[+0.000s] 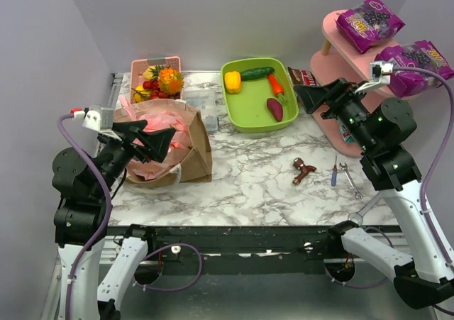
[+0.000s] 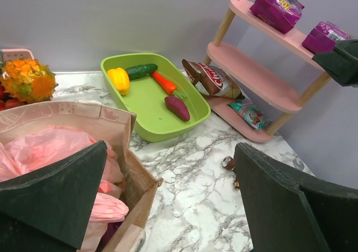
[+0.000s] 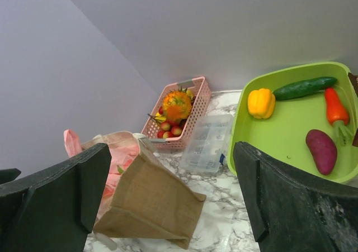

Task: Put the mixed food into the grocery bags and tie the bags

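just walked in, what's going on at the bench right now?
Neither arm is holding anything. The left hand hovers open over the brown paper bag, which has the pink plastic bag bunched in its mouth. The right hand hovers open by the right edge of the green tray. The yellow pepper, cucumber, carrot and sweet potato lie in the tray; more fruit sits in the pink basket.

We are seeing bright, even light from overhead casting soft shadows on the desk point(image 1: 248, 171); wrist views are blurring nearby.
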Robot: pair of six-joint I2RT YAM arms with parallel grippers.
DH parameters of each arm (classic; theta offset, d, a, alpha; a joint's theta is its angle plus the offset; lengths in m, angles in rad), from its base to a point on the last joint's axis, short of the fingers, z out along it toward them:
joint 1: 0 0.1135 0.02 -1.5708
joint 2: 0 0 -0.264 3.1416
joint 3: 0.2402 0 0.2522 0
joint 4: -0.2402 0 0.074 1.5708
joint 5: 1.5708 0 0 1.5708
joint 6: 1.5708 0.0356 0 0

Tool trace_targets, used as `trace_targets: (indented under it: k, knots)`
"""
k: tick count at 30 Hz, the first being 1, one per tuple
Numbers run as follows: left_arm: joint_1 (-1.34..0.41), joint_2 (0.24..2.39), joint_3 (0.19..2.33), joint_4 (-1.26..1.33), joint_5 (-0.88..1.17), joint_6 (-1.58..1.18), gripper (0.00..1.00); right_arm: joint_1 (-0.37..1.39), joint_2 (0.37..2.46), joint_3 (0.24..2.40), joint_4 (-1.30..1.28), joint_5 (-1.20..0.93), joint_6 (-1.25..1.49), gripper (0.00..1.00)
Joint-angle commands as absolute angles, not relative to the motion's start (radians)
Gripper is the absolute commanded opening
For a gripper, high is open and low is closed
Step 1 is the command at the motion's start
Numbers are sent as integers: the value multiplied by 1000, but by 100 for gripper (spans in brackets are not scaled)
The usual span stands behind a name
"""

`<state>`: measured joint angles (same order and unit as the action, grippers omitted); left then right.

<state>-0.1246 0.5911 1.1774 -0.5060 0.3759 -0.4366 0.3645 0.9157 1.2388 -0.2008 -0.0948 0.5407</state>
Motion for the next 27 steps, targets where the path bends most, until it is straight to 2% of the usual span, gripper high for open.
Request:
trace_targets:
  k: [1,27]
  knots:
    - [-120,590,1174,-505,353,-422,98,358,897,1214,-184,-48,516,100]
    - [-120,561,1144,-523,336,-400,98,359,892,1186,-187,-111,491,100]
